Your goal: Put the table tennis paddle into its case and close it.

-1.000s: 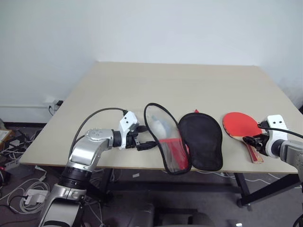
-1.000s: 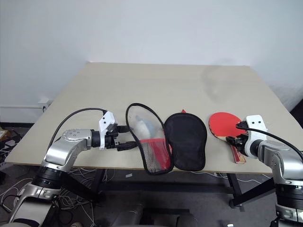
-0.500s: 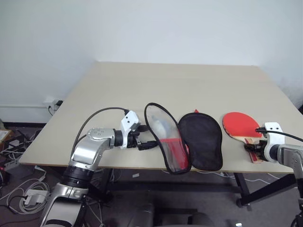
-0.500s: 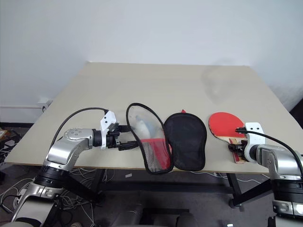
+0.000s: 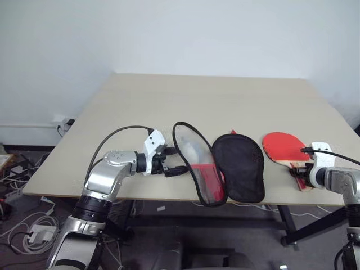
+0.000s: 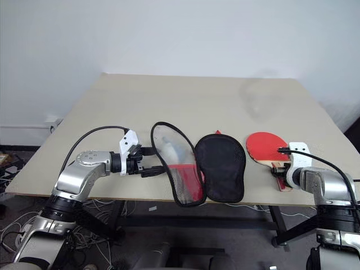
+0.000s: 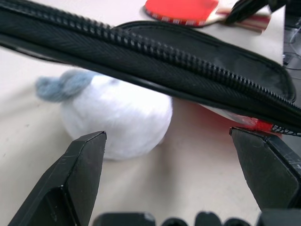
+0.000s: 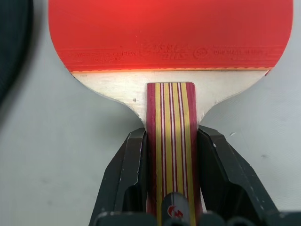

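The table tennis paddle (image 5: 284, 147) lies red face up at the table's front right, with its striped handle (image 8: 171, 141) pointing at the front edge. My right gripper (image 8: 171, 133) is shut on that handle, one black finger (image 8: 129, 174) pressed against each side. The case (image 5: 239, 167) lies open at the front middle. Its black-lined half is flat, while the other half (image 5: 194, 169) stands up on edge, red low down. My left gripper (image 5: 174, 166) is open beside that raised half, with the zip edge (image 7: 155, 52) running just beyond its fingers (image 7: 77, 174).
A white fluffy lump (image 7: 117, 115) sits on the table under the raised half of the case. The table's front edge (image 5: 140, 197) runs close under both grippers and the case. Behind them spreads the beige tabletop (image 5: 214, 101). Cables lie on the floor at the left (image 5: 25, 230).
My right gripper has dropped from just above the paddle's handle onto it and shut on it. The left gripper and the case have stayed put.
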Controlling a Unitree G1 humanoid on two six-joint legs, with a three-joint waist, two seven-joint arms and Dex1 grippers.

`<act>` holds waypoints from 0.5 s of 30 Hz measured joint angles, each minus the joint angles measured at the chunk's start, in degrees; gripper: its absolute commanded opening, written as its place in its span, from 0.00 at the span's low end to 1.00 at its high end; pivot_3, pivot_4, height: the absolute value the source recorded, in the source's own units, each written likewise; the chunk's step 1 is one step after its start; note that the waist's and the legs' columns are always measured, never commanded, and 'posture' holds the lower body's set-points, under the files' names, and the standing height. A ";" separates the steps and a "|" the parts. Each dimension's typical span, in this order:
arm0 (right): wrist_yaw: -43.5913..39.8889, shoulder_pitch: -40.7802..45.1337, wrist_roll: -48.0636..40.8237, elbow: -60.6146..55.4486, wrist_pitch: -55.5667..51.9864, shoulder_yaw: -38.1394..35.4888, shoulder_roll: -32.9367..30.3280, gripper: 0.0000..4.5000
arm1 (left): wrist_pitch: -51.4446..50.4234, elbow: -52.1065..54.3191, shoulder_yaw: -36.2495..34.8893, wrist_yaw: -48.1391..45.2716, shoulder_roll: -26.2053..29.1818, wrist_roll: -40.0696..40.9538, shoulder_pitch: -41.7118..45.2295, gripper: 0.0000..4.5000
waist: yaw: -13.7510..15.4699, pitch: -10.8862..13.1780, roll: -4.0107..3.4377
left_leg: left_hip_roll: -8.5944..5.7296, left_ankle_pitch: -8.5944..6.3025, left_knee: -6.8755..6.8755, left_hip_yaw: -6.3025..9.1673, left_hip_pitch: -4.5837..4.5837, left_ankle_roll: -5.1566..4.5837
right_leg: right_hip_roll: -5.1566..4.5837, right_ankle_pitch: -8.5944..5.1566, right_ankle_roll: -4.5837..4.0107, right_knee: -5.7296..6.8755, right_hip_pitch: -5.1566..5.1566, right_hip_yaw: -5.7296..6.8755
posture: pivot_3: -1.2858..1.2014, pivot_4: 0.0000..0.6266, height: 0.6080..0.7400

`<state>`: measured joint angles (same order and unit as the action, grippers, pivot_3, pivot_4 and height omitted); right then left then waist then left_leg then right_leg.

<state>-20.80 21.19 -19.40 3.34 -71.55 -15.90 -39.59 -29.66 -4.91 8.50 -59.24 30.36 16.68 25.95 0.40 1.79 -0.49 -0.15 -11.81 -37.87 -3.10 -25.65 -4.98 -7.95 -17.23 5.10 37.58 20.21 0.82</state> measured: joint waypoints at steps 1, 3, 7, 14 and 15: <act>0.74 1.35 -0.68 -2.58 -3.05 -1.61 0.19 0.25 | 0.00 -0.37 0.00 0.00 0.00 -0.02 0.08 1.00 | -0.01 0.03 -0.04 | 0.01 0.01 0.01 0.00 -0.02 -0.01 | 0.01 0.00 0.00 0.02 0.04 -0.01 | 0.52 0.00 0.81; 2.20 4.56 -1.54 -8.64 -8.62 -4.48 2.24 0.25 | 0.02 -1.16 0.04 -0.03 -0.28 -0.05 0.54 1.00 | -0.26 0.03 -0.05 | 0.05 0.02 0.03 -0.01 -0.03 -0.01 | 0.06 0.00 0.00 0.06 0.10 -0.03 | 0.52 0.00 0.81; 6.23 10.89 -2.18 -19.21 -18.02 -8.08 11.84 0.25 | 0.54 -2.55 0.76 -0.13 -1.73 -0.19 2.66 1.00 | -0.31 0.01 0.00 | 0.05 0.01 0.08 0.03 -0.02 -0.01 | 0.16 0.00 0.00 0.07 0.12 0.03 | 0.52 0.00 0.81; 15.32 7.63 -2.01 -24.79 -20.52 -7.93 27.92 0.25 | 1.64 -5.90 1.68 -0.83 -2.37 -0.49 3.87 1.00 | 0.13 0.03 -0.02 | -0.21 -0.01 0.03 0.03 -0.19 0.11 | 0.06 0.00 0.01 0.11 0.21 0.07 | 0.52 0.00 0.81; 16.28 6.99 -2.23 -25.68 -20.53 -8.05 29.72 0.25 | 1.71 -6.20 1.75 -0.92 -2.63 -0.50 4.17 1.00 | 0.11 0.03 -0.02 | -0.23 -0.01 0.03 0.02 -0.19 0.14 | 0.08 0.00 0.01 0.11 0.22 0.07 | 0.52 0.00 0.81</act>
<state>-4.52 28.18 -21.63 -22.34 -92.08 -23.94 -9.88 -27.95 -11.11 10.25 -60.16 27.74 16.18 30.11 0.51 1.82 -0.51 -0.38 -11.81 -37.84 -3.08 -25.84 -4.84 -7.87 -17.23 5.11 37.70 20.43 0.89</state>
